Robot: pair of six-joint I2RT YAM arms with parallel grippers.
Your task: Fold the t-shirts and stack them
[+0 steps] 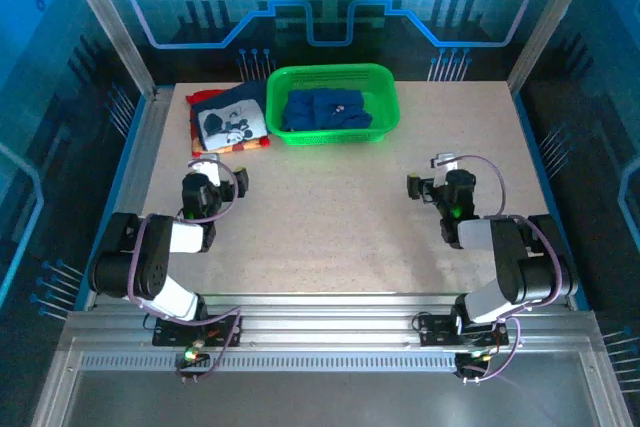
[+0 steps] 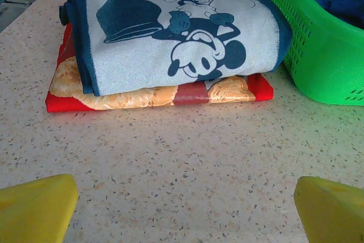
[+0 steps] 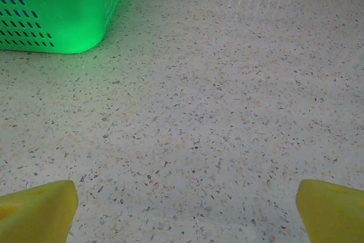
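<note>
The blue t-shirt (image 1: 328, 110) lies bunched in the green basket (image 1: 391, 107) at the middle of the table's (image 1: 330, 237) far edge. The mouse-print t-shirt (image 2: 182, 38) sits folded on the red t-shirt (image 2: 60, 105) just left of the basket, toward the far-left corner. The left gripper (image 2: 182, 211) and right gripper (image 3: 182, 211) hang empty over bare table, jaws spread wide. The blue one should be light and limp and may snag on the mesh, so pinching a raised ridge of cloth seems best, though its collar and hems are hard to make out from above.
</note>
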